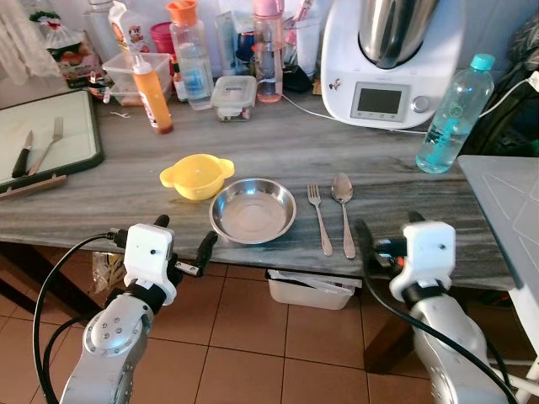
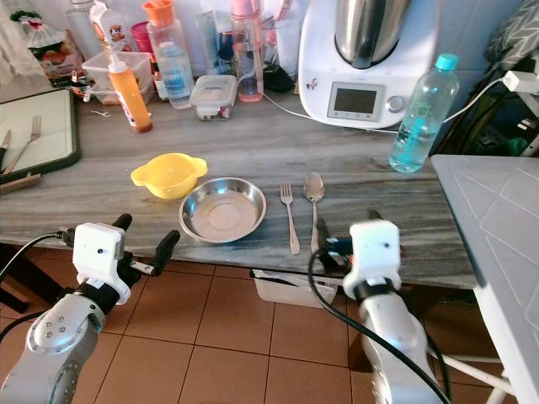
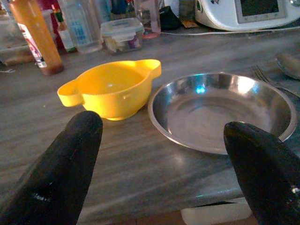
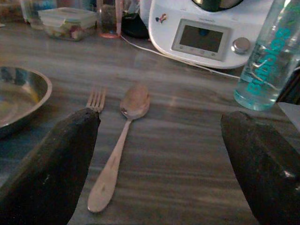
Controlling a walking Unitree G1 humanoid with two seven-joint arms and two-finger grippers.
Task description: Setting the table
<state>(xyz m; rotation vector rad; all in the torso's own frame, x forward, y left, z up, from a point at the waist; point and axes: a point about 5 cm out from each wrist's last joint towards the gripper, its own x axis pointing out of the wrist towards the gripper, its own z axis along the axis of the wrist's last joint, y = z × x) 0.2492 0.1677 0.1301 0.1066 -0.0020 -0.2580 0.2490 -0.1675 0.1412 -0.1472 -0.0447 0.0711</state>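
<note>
A round steel plate lies near the front edge of the grey wooden table. A yellow two-handled bowl sits just beyond its left side. To the right of the plate lie a fork and a spoon, side by side with their handles toward me. My left gripper hovers open at the table's front edge, facing the bowl and plate. In front of the spoon my right gripper is also open, holding nothing.
A pale cutting board with a knife and a fork sits at the far left. Along the back stand an orange sauce bottle, other bottles, a food container and a white kitchen machine. A blue water bottle and a white surface are on the right.
</note>
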